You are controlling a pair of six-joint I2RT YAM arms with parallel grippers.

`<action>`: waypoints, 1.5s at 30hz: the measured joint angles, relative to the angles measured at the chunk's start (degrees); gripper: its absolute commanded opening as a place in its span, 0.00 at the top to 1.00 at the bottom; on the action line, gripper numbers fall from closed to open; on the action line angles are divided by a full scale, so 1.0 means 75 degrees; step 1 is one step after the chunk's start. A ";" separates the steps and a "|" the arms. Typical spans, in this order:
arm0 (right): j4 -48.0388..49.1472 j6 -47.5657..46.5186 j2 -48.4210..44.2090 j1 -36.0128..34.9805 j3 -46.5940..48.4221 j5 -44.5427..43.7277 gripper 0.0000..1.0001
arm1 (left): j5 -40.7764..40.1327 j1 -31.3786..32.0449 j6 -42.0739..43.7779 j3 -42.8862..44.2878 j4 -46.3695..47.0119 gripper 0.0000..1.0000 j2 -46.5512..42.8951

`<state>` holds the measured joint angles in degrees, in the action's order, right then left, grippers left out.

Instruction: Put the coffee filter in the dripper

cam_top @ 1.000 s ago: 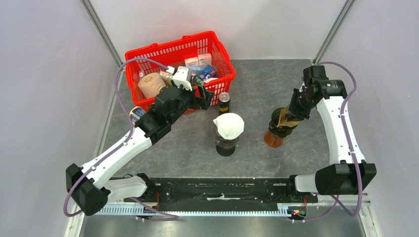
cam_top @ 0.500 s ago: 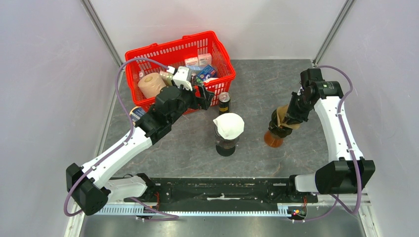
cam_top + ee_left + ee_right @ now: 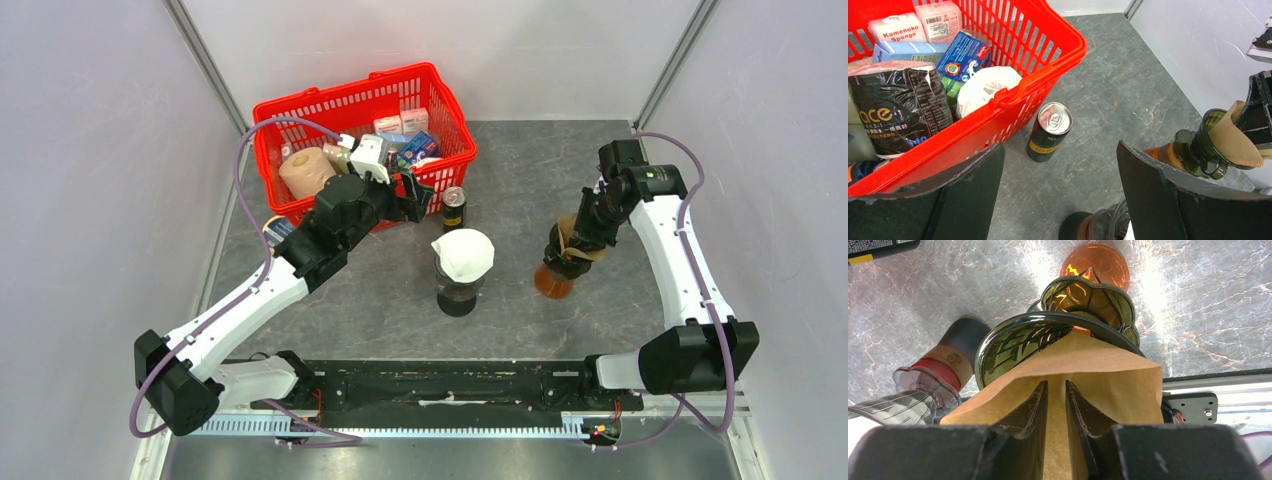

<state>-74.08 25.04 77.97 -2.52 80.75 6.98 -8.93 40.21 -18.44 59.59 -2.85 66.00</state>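
two grippers, the left gripper (image 3: 1059, 150) and the right gripper (image 3: 1055, 385), one on each of two arms (image 3: 690, 270). two paper filters – a brown filter (image 3: 1083, 370) and a white filter (image 3: 463, 253). two drippers: a dark glass dripper (image 3: 1013, 340) and a clear dripper (image 3: 908, 395). two vessels under them, an amber vessel (image 3: 553, 283) and a dark vessel (image 3: 458, 298). one can (image 3: 1049, 131) with a gold label. one red basket (image 3: 1070, 32), and in it, as far as can be counted: two white sponge packs (image 3: 898, 27), one black-wrapped roll (image 3: 898, 105), one tan roll (image 3: 305, 172), two blue boxes (image 3: 965, 52), one white bag (image 3: 985, 85) – whatever lies beneath these is hidden and cannot be counted
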 measured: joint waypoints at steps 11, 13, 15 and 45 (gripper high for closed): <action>-0.0204 0.0003 0.0166 -0.0254 -0.0006 -0.0781 0.75 | -0.0003 0.0000 0.0003 0.0000 0.0003 0.11 0.0003; -0.0248 0.0003 0.0178 -0.0271 -0.0006 -0.0915 0.74 | -0.0003 0.0000 0.0003 0.0000 0.0003 0.11 0.0003; -0.0259 0.0003 0.0187 -0.0300 -0.0006 -0.0973 0.74 | -0.0003 0.0000 0.0003 0.0000 0.0003 0.11 0.0003; -0.0303 0.0029 0.0286 -0.0548 0.0047 -0.0973 0.52 | -0.0079 0.0000 0.0003 0.0000 0.0000 0.11 0.0003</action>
<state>-76.36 25.26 80.12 -6.63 81.10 -0.32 -9.52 40.21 -18.41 59.59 -2.85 66.02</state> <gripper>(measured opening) 0.482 0.890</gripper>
